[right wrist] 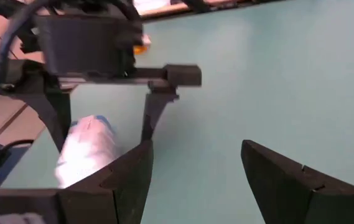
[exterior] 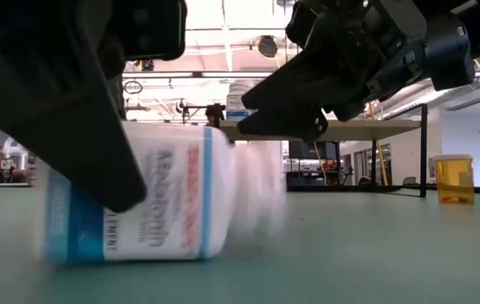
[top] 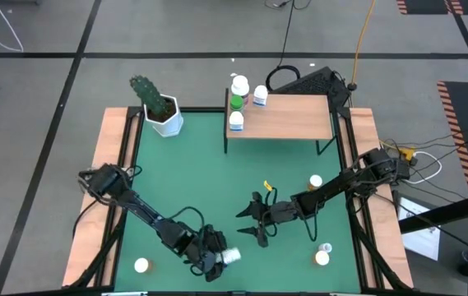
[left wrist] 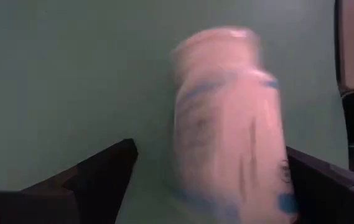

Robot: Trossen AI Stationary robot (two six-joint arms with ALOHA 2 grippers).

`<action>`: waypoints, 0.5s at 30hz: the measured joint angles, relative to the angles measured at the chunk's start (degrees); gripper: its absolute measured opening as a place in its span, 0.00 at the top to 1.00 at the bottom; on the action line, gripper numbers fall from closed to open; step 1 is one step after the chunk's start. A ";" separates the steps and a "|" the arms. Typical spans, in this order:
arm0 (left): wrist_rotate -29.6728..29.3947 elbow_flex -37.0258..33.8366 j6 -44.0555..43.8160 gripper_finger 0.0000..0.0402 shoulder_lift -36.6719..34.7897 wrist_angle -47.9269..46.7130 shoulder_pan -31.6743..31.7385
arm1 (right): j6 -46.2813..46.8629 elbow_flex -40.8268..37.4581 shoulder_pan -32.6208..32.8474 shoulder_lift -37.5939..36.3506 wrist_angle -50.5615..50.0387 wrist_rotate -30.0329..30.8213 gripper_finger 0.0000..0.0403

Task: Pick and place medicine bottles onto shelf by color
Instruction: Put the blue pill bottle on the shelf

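A white bottle with a blue band and red print point(exterior: 147, 194) lies on its side on the green mat point(top: 184, 181) near the front edge, and it looks blurred. My left gripper point(top: 215, 260) is open around it, one finger on each side point(left wrist: 208, 180). My right gripper point(top: 254, 222) is open and empty a little above the mat, just beyond the bottle point(right wrist: 195, 162). The wooden shelf point(top: 291, 117) stands at the far edge. On its left end are a few bottles: white point(top: 239, 82), green point(top: 236, 103) and blue-labelled point(top: 260, 97). My left gripper stands open around the lying bottle, coming at it low from the table's left. One finger point(left wrist: 313, 180) is right beside the bottle's side point(left wrist: 270, 155). I cannot tell whether it touches. The bottle rests on the mat.
An orange bottle point(top: 316, 181) stands right of centre, and two white-capped bottles point(top: 322, 256) stand at the front right. Another bottle point(top: 141, 265) stands at the front left. A white pot with a cactus point(top: 161, 111) is at the far left. Wooden strips point(top: 102, 189) edge the mat.
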 joint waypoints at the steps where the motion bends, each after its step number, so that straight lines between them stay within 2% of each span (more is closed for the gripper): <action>1: 0.55 1.20 0.61 0.12 0.10 -2.77 0.33 | 0.22 -0.02 0.00 0.02 -0.15 0.01 0.40; 6: 0.72 3.65 3.42 0.17 -0.16 -12.43 1.86 | 0.15 -0.02 0.00 0.01 -0.26 0.01 0.40; 15: -0.31 3.47 16.31 0.52 -0.15 -13.09 1.98 | -2.04 -0.02 0.00 -0.01 0.12 -0.05 0.40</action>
